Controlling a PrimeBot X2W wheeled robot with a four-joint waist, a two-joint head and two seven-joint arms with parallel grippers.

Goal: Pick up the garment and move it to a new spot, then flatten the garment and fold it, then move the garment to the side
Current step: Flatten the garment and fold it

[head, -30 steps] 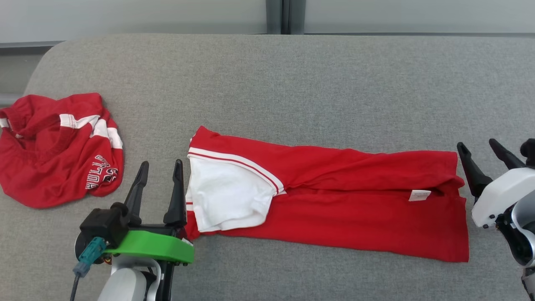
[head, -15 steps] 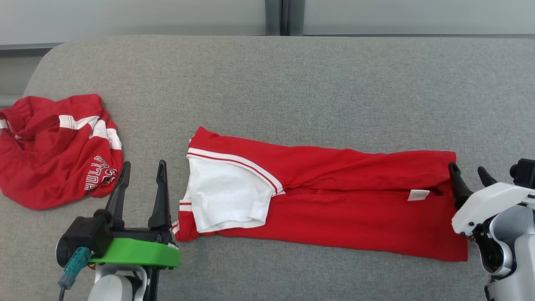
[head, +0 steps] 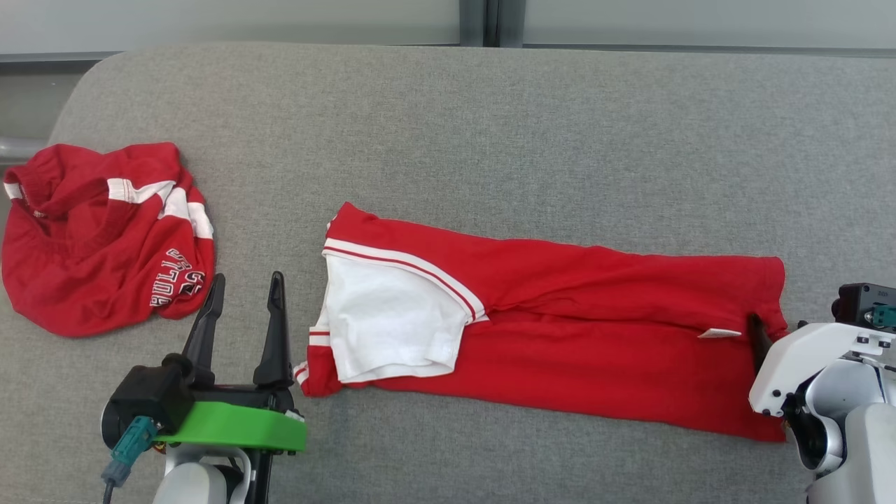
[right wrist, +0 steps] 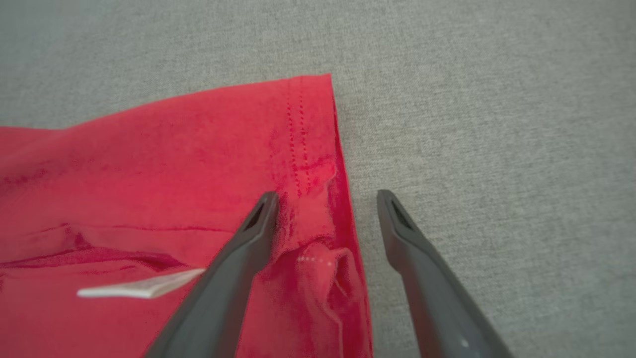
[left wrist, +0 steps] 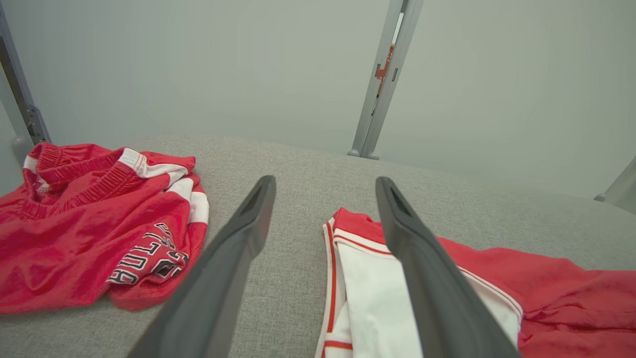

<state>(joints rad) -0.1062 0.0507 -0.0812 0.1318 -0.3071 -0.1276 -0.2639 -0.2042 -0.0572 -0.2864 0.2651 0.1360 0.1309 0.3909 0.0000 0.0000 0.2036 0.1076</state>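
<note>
A folded red garment (head: 560, 350) lies mid-cushion (head: 490, 140), and its white tag (head: 719, 334) is unreadable. Crumpled red shorts (head: 91, 266) at the left show "BULL". The left gripper (head: 248, 276) gapes wide beside the garment, and the right gripper (right wrist: 328, 196), also wide, straddles its hem.

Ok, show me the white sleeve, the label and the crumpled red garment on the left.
white sleeve (head: 388, 322), head view, middle of the white panel.
label (right wrist: 141, 287), right wrist view, middle of the white strip.
crumpled red garment (head: 84, 280), head view, plain red cloth left of the lettering.
</note>
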